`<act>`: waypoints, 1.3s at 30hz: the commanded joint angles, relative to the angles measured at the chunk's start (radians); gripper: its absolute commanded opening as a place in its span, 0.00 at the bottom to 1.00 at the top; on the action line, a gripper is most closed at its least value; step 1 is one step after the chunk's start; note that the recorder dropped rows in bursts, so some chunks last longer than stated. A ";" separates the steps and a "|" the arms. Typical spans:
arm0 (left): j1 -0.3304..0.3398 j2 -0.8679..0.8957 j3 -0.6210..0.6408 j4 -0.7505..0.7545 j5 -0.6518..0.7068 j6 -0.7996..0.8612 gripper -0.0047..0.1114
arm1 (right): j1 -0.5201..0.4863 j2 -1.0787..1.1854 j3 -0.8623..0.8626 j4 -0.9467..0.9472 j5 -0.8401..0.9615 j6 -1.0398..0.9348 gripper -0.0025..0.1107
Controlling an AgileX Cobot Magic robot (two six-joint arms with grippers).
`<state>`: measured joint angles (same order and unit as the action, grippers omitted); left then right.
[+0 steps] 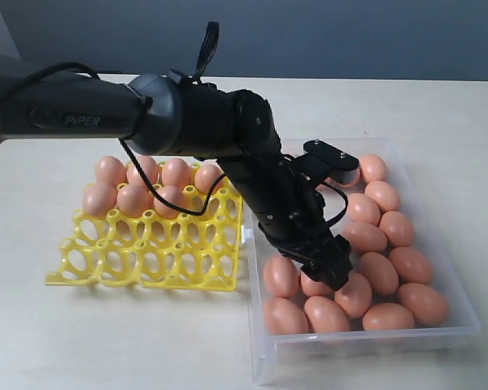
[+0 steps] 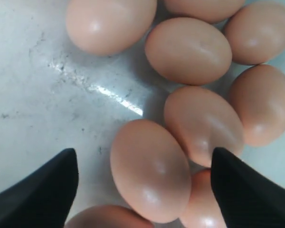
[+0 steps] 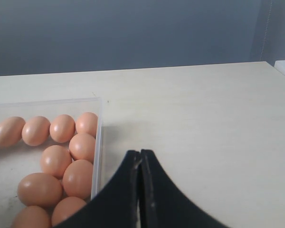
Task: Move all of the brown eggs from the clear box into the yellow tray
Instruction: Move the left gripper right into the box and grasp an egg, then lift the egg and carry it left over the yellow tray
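Note:
The clear box [image 1: 268, 357] stands on the right and holds several brown eggs [image 1: 390, 268]. To its left the yellow tray [image 1: 146, 256] carries several more brown eggs [image 1: 134, 197] in its two far rows. My left gripper [image 1: 321, 272] reaches across into the box's near left part. In the left wrist view the left gripper [image 2: 143, 156] is open, its black fingers [image 2: 42, 194] standing on either side of one egg [image 2: 149, 171] without touching it. My right gripper [image 3: 141, 154] is shut and empty, above the table beside the box's wall [image 3: 97, 142]. It does not show in the exterior view.
The box's scuffed bare bottom [image 2: 33, 85] lies beside the egg cluster. Eggs [image 2: 202, 123] crowd close against the one between the fingers. The tray's near rows [image 1: 138, 264] hold nothing. Pale tabletop [image 3: 204, 118] spreads around the box.

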<state>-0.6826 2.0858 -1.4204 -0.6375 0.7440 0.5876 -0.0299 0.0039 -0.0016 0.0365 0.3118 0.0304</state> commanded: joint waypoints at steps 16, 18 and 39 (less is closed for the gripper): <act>-0.008 0.030 -0.006 0.033 0.015 -0.012 0.30 | 0.000 -0.004 0.002 -0.001 -0.007 -0.005 0.02; -0.008 0.030 -0.008 0.035 0.013 -0.001 0.12 | 0.000 -0.004 0.002 -0.001 -0.007 -0.005 0.02; -0.008 -0.355 0.386 -0.014 -0.945 -0.038 0.04 | 0.000 -0.004 0.002 -0.001 -0.007 -0.005 0.02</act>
<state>-0.6888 1.7734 -1.1460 -0.6103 -0.0074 0.5580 -0.0299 0.0039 -0.0016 0.0365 0.3118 0.0304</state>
